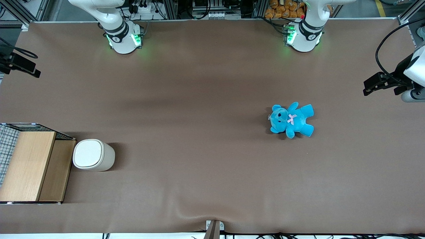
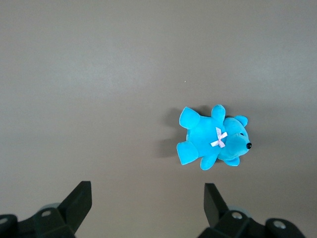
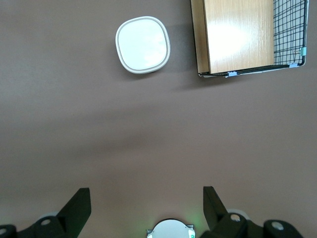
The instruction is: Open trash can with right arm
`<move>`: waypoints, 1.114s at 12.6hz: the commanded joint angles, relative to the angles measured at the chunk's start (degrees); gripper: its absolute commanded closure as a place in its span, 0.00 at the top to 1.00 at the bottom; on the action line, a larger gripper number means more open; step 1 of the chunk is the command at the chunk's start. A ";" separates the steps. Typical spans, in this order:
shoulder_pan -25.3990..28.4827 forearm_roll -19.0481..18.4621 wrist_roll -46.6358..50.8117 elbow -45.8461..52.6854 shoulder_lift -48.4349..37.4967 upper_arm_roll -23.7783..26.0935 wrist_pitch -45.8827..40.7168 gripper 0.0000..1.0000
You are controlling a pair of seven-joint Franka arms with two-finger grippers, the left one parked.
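Across the brown worktop (image 1: 199, 99) stretches a wide bare cloth with a few soft creases, running between the two arm bases and the edge nearest the front camera. At the working arm's end of this surface stands a wooden box (image 1: 31, 166) with wire mesh on one side, set close to the worktop's end edge. Just beside the box, on its side toward the middle of the worktop, stands the trash can (image 1: 93, 155), upright, its flat white lid (image 3: 142, 44) level and closed. A narrow gap or light contact separates can and box; the front view does not settle which.

The right arm (image 1: 113, 23) rises from its base at the edge farthest from the front camera, and its claw (image 3: 143, 208) hangs high above the worktop, looking straight down. Its two black fingers (image 3: 79, 206) stand wide apart with nothing between them. In the wrist view the trash can sits well apart from the fingers, with an open stretch of bare cloth between; the box lies beside the can there too, equally clear of the fingers.

Open room surrounds the can on every side except the one facing the box.

Toward the parked arm's end of the worktop lies a blue teddy bear (image 1: 291, 119) with a pink bow, on its back, far from the can.
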 commanded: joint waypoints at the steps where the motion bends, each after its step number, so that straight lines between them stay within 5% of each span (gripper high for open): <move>1: 0.46 -1.35 -0.45 0.32 0.06 -0.08 -0.11 1.00; 7: 0.99 -1.27 -0.63 0.85 4.18 -0.16 0.42 1.00; 14: 0.99 -1.36 -0.54 0.50 16.74 -0.16 13.06 1.00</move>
